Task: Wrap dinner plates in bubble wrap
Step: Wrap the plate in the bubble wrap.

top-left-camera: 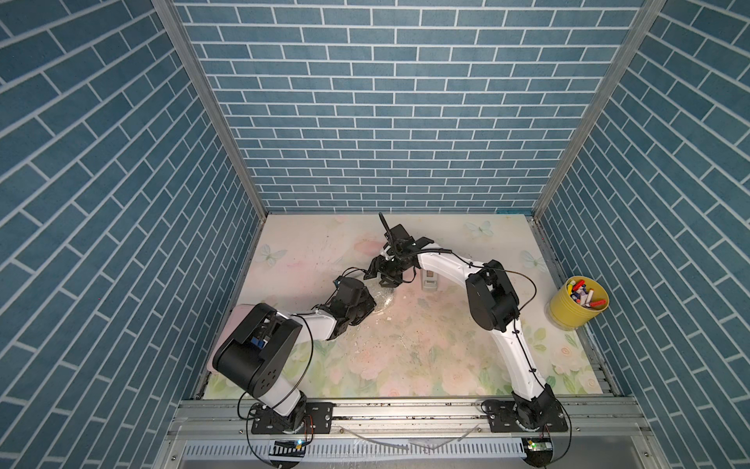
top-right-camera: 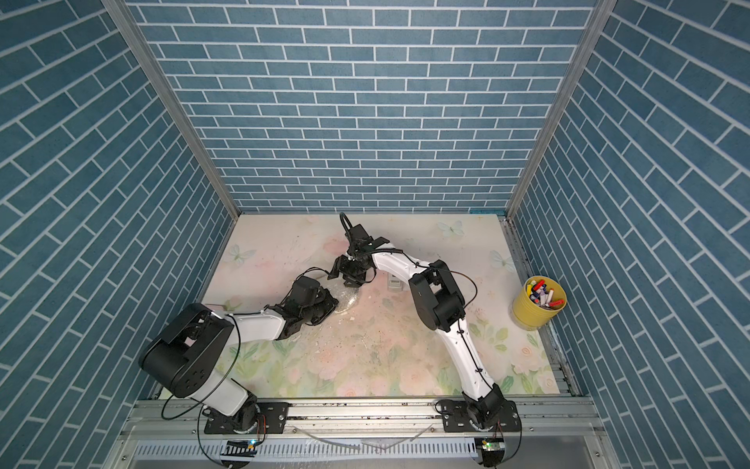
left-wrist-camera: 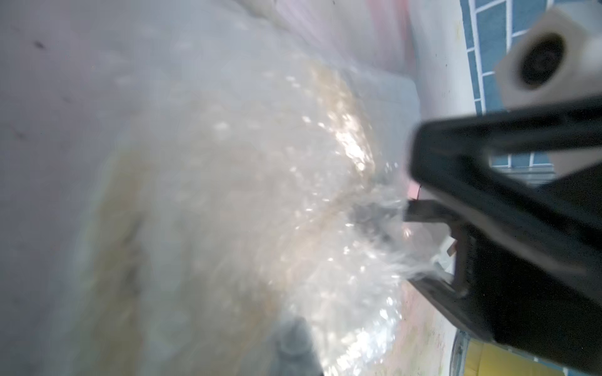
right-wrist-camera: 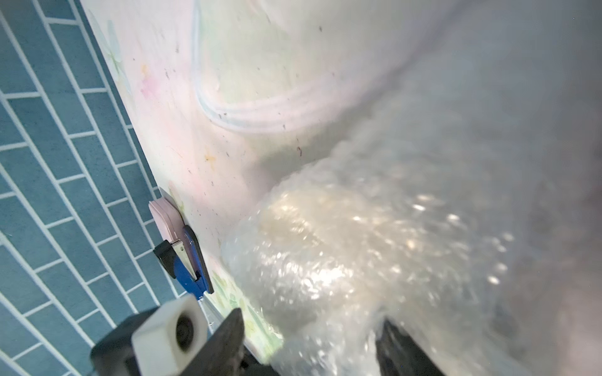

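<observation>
The bubble wrap [left-wrist-camera: 260,162] lies bunched over the cream dinner plate [left-wrist-camera: 329,97], whose tint shows through the clear bubbles. In both top views only a shiny patch of wrap [top-left-camera: 383,301] [top-right-camera: 350,302] shows between the two wrists at mid-table. My left gripper [left-wrist-camera: 293,345] is shut on the wrap, and its dark fingers show only dimly through the plastic. My right gripper [right-wrist-camera: 312,335] stands open, one finger [right-wrist-camera: 234,325] on each side of the wrapped bundle [right-wrist-camera: 325,254]. The plate's pattern is hidden.
A yellow cup of markers [top-left-camera: 578,302] stands at the right edge of the floral table [top-left-camera: 426,357]. A small white block [top-left-camera: 430,281] sits just in front of the right forearm. A pink box [right-wrist-camera: 163,218] and a blue clip [right-wrist-camera: 192,260] lie at the left edge. Blue brick walls enclose three sides.
</observation>
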You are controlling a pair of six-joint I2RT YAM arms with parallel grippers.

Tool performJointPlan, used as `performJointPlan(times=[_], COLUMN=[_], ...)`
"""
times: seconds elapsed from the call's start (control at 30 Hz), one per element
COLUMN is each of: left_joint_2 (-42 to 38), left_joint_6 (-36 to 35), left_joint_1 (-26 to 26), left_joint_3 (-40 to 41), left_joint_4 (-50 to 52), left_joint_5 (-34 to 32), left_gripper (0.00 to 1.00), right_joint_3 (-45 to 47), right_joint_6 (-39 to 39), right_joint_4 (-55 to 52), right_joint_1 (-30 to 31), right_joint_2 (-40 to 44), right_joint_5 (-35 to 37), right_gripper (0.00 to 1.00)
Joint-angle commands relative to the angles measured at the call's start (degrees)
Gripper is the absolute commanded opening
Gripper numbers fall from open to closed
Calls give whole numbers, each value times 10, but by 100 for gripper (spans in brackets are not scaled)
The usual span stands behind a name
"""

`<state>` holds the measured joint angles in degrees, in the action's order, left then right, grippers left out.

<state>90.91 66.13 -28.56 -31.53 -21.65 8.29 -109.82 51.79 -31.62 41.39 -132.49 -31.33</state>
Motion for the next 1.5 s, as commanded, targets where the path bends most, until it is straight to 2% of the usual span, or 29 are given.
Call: performJointPlan(times=[0.0,0.1,0.33,0.43,0.53,0.57,0.63,0.7,0.77,0.9,1.0,1.07,1.13,1.23,1.37,1.47], left_joint_2=[15,27,31,28,30,30,25,19,17,37,32,25,19,19,34,47], left_joint_6=[-13,-22,-27,-27,-49,-51,-56,-71,-96,-129,-148,-161,-174,-195,-205,-206], left_joint_1=[18,19,31,38,47,52,64,74,76,76,76,76,75,69,58,53], left_joint_3=[21,8,14,18,14,13,12,7,-9,-45,-48,-45,-45,-51,-60,-69], left_joint_4=[29,23,18,19,24,25,31,45,74,109,125,134,148,176,194,197], left_joint_5=[10,44,68,76,89,93,100,104,107,152,156,157,163,167,167,170], left_gripper=[2,2,2,2,2,2,2,3,5,5,6,6,7,8,8,8], right_joint_3=[22,19,-20,-32,4,17,36,68,111,183,252,294,330,355,323,276], right_joint_6=[-47,-94,-135,-143,-138,-134,-119,-101,-81,-36,21,56,85,85,0,-72], right_joint_4=[-38,-62,-95,-102,-56,-43,-31,-4,29,64,105,138,157,131,19,-55], right_joint_1=[-23,-26,-26,-26,-24,-23,-21,-15,-6,27,53,72,87,92,89,85], right_joint_2=[64,60,-1,-19,-12,-8,-4,6,26,63,105,132,159,205,269,275], right_joint_5=[67,73,87,85,52,45,41,34,35,60,81,93,113,161,259,304], right_gripper=[71,72,63,66,69,67,52,41,37,29,29,29,39,53,63,61])
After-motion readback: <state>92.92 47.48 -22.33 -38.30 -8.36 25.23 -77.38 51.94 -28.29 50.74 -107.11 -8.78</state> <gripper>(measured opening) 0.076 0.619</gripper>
